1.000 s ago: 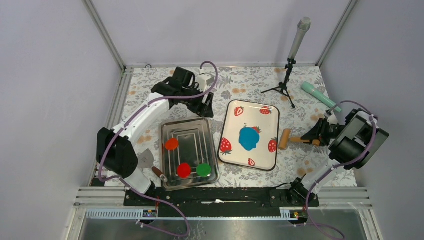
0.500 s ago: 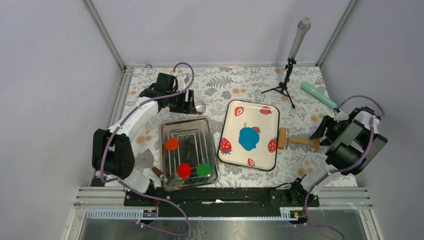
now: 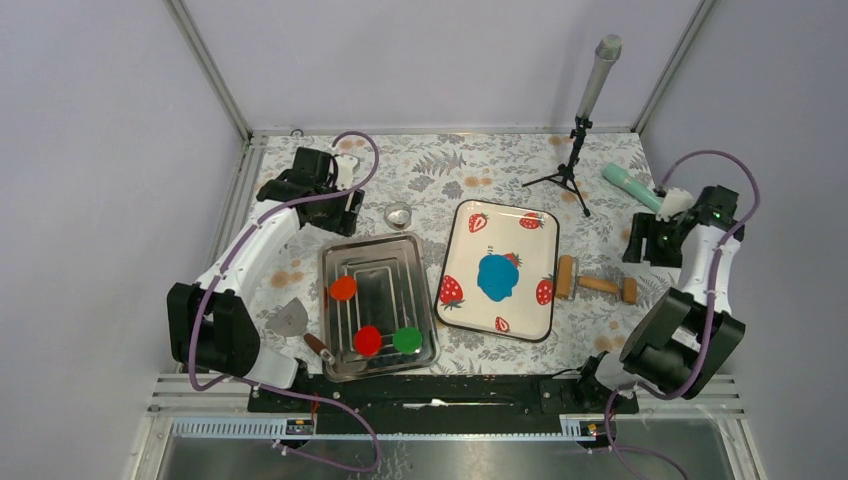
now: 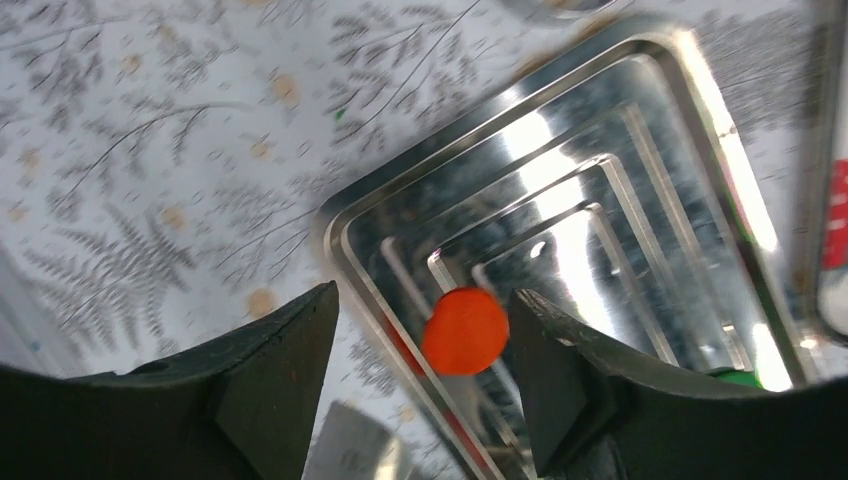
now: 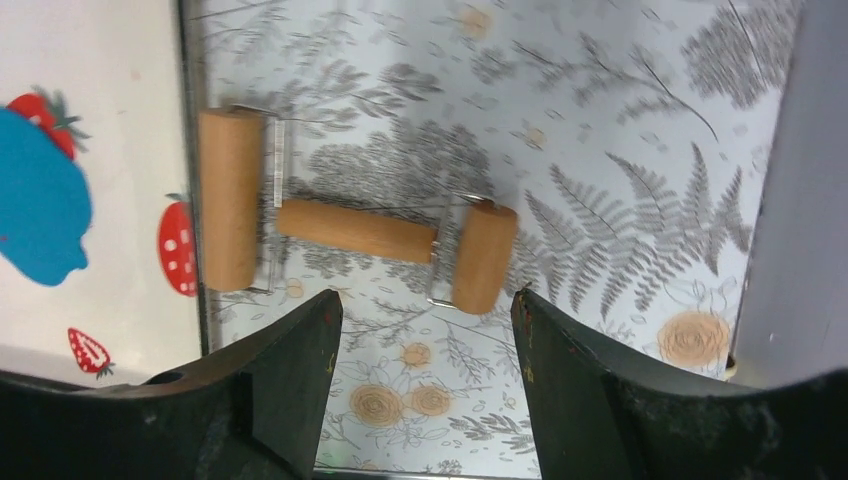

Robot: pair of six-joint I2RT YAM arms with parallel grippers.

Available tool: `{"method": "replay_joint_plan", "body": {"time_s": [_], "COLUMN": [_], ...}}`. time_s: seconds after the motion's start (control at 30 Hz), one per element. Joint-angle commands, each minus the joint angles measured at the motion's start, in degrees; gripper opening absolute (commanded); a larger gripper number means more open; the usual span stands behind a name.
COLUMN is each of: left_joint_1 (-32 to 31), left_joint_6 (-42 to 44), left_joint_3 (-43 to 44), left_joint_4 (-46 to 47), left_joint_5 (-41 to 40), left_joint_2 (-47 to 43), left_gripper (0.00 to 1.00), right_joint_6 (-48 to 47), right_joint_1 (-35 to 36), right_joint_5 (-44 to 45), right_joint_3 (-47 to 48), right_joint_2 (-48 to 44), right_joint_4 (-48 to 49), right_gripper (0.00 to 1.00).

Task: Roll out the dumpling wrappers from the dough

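Lying flat in the middle of the strawberry tray [image 3: 500, 240], the dough [image 3: 497, 277] is a ragged blue patch, and neither arm touches it. The roller [image 3: 597, 284] rests on the table [image 3: 450, 170] just right of that tray, its wide drum nearest the rim and its small drum farther right. The right gripper [image 5: 425, 300] hangs near the roller's small end, jaws spread wide with nothing between them (its wrist view shows the roller lying free on the floral cloth). The left gripper [image 4: 422, 300] hovers by the far left corner of the pan [image 3: 385, 280], jaws likewise wide and empty. An orange disc [image 4: 465, 330] lies in the pan beneath it. A red disc [image 3: 368, 340] and a green disc [image 3: 407, 339] sit at the pan's near end. A small metal cup [image 3: 398, 214] stands just behind the pan's far right corner. A scraper [image 3: 290, 320] lies left of the pan.
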Motion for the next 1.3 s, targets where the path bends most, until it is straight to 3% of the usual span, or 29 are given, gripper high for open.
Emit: {"method": "replay_joint_plan", "body": {"time_s": [0.0, 0.1, 0.2, 0.33, 0.5, 0.9, 1.27], "left_joint_1": [0.7, 0.5, -0.8, -1.1, -1.7, -2.6, -3.8], "left_joint_6": [7.4, 8.9, 0.7, -11.3, -12.9, -14.6, -14.6], "left_joint_3": [1.2, 1.6, 9.6, 22.3, 32.1, 32.9, 34.6], "left_joint_4": [-4.3, -0.3, -0.4, -1.0, -0.1, 2.0, 2.6], "left_joint_5": [-10.6, -3.2, 0.0, 0.2, 0.2, 3.6, 3.9], "left_joint_2": [-1.6, -1.2, 7.7, 20.8, 31.5, 39.7, 42.6], "left_gripper": [0.69, 0.69, 0.65, 0.62, 0.53, 0.5, 0.35], "right_joint_6": [-0.7, 1.5, 4.0, 5.1, 4.9, 8.7, 8.7], "right_joint_1": [7.3, 11.0, 14.1, 17.6, 17.9, 17.8, 17.9], "right_joint_5": [0.5, -3.2, -6.7, -2.8, 1.9, 0.7, 0.5], "right_joint_3": [0.6, 1.6, 3.0, 4.8, 6.9, 8.5, 8.8], "right_joint_2": [-4.0, -5.0, -4.6, -5.4, -9.8, -9.1, -8.0], "right_joint_4": [0.1, -0.9, -1.6, -1.1, -1.3, -5.3, -5.4], "right_gripper": [0.71, 0.71, 0.7, 0.7, 0.63, 0.58, 0.58]}}
